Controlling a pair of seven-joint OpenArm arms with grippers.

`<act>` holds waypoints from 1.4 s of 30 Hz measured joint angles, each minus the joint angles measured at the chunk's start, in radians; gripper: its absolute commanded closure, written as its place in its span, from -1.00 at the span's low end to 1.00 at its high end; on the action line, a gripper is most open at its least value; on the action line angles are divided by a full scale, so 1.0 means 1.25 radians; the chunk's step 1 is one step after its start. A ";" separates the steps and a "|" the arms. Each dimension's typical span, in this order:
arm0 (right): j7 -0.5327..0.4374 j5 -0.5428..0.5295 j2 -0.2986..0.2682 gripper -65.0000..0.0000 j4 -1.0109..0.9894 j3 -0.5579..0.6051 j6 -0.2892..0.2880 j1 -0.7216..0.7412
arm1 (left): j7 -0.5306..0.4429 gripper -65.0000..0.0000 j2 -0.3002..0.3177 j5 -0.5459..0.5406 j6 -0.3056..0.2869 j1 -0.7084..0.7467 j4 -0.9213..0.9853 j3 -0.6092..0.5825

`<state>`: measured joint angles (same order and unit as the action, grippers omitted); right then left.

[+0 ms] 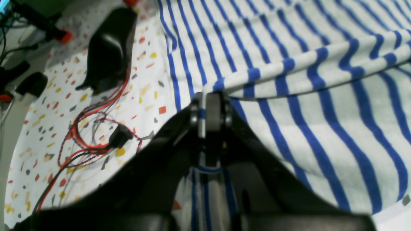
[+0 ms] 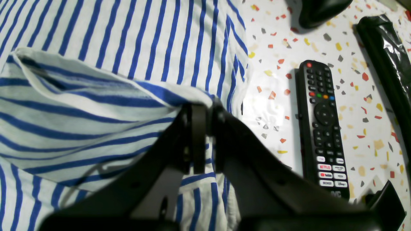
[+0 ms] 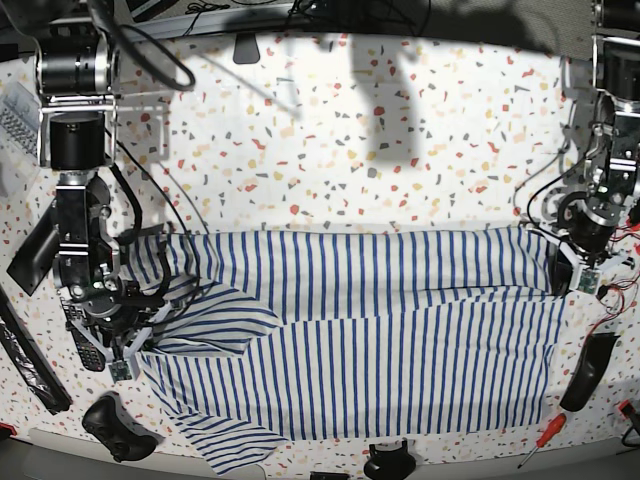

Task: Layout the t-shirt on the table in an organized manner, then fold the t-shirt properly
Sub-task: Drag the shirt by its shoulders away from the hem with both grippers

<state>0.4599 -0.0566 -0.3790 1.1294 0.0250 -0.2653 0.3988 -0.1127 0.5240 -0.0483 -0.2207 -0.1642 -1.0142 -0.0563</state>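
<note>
The white t-shirt (image 3: 380, 350) with thin blue stripes lies spread across the near half of the speckled table (image 3: 380, 150). A folded band of it runs from side to side. My left gripper (image 1: 205, 107) is shut on the cloth's folded edge (image 1: 321, 128), at the shirt's right end (image 3: 572, 268) in the base view. My right gripper (image 2: 203, 110) is shut on a raised fold of the striped cloth (image 2: 128, 41), at the shirt's left end (image 3: 140, 322), where a sleeve bunches.
A black remote (image 2: 322, 128) lies right of the right gripper, with a black wrapped bar (image 2: 388, 70) beyond it. A black curved object (image 1: 109, 48) and red and black wires (image 1: 93, 134) lie by the left gripper. A game controller (image 3: 118, 428) and a screwdriver (image 3: 540, 438) lie near the front edge.
</note>
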 measured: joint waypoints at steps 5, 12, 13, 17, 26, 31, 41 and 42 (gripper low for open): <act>-0.024 0.000 0.000 1.00 0.000 0.000 0.000 0.000 | -0.007 1.00 0.000 0.000 0.000 0.000 0.000 0.000; -0.064 0.000 0.006 1.00 -0.015 0.000 0.000 0.001 | -0.007 1.00 0.000 0.000 0.000 0.000 0.000 0.000; -0.067 0.000 0.011 1.00 -0.027 0.000 0.001 0.003 | -0.008 1.00 0.000 0.000 0.000 0.000 0.000 0.000; -0.075 0.002 0.039 1.00 -0.088 -0.001 0.002 0.029 | -0.010 1.00 0.000 0.000 0.000 0.000 0.000 0.000; -0.090 0.006 0.065 1.00 -0.259 -0.001 0.001 0.138 | -0.010 1.00 0.000 0.000 0.000 0.000 0.000 0.000; -0.102 0.006 0.066 1.00 -0.330 -0.001 0.003 0.159 | -0.009 1.00 0.000 0.000 -0.001 -0.020 0.000 0.000; -0.142 0.006 0.066 1.00 -0.359 -0.001 -0.009 0.171 | -0.011 1.00 0.000 -0.001 -0.001 -0.024 0.000 0.000; -0.157 0.006 0.066 1.00 -0.359 -0.001 -0.009 0.171 | -0.011 1.00 0.000 -0.001 -0.001 -0.024 0.000 0.000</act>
<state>0.2638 -0.0494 -0.2962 0.6804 0.0238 -0.2768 0.6121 -0.1265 0.5240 -0.0490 -0.2214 -0.1944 -1.0138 -0.0563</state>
